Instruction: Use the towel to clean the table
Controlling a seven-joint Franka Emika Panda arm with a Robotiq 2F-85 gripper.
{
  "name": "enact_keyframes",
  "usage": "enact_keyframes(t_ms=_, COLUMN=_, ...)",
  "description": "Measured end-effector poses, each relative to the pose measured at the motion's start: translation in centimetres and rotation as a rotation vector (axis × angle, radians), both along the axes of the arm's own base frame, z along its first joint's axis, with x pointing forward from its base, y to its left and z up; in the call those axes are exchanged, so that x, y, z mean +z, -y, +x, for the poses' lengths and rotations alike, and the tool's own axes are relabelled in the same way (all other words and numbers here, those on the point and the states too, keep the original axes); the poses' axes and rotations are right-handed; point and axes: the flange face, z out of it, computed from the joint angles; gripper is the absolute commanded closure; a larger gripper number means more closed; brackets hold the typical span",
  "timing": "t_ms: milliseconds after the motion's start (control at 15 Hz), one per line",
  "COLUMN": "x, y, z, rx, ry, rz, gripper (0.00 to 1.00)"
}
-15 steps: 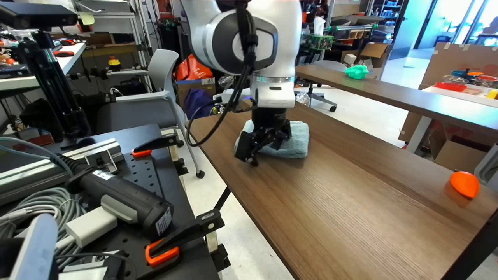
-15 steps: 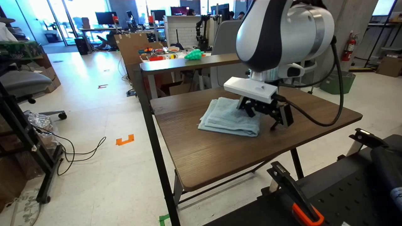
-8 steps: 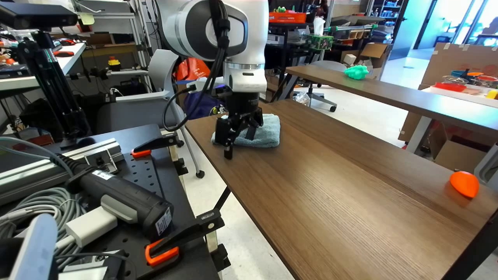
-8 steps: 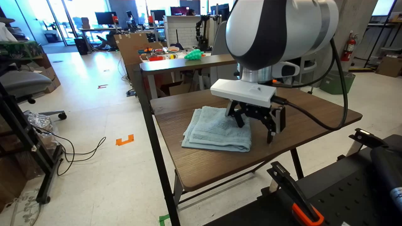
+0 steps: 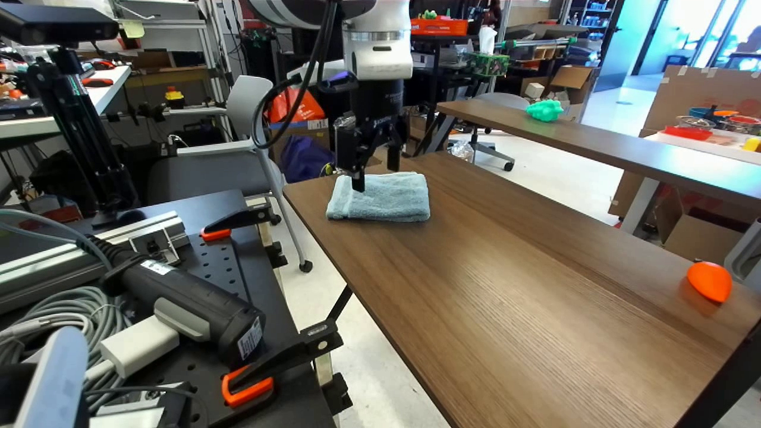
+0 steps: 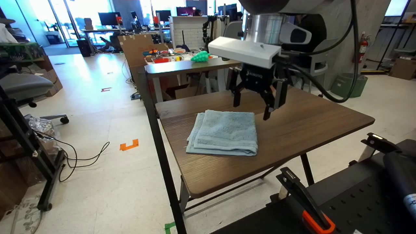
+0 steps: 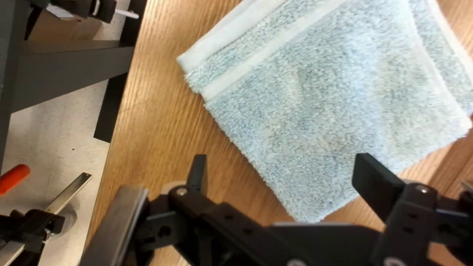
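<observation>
Desk [image 6: 312,120]: brown wood-grain top, thin dark edge.
Towel [image 6: 224,133]: light blue-grey, folded, lying flat on the desk; centre of the frame in an exterior view, upper right in the wrist view.
Claw [image 6: 252,109]: fingers [image 7: 375,184] spread apart, raised above the desk.

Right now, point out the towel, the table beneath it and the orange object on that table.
Towel [image 7: 325,105]: in the wrist view, on the middle of its upper face.
Table [image 5: 517,291]: in an exterior view, on its bare wood-grain top.
Orange object [image 5: 710,282]: in an exterior view, on its rounded side.
</observation>
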Motion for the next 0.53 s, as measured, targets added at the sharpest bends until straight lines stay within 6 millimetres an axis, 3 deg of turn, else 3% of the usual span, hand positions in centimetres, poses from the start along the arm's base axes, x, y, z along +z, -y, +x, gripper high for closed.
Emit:
enact_keyframes(t_ms=267, x=-0.2, y=-2.0, z=0.7, rx=-0.042, ry=-0.003, rz=0.069, gripper=0.00)
enact_keyframes(t_ms=533, x=-3.2, y=-3.0, z=1.5, rx=-0.071, ry=-0.039, rz=0.080, gripper=0.00)
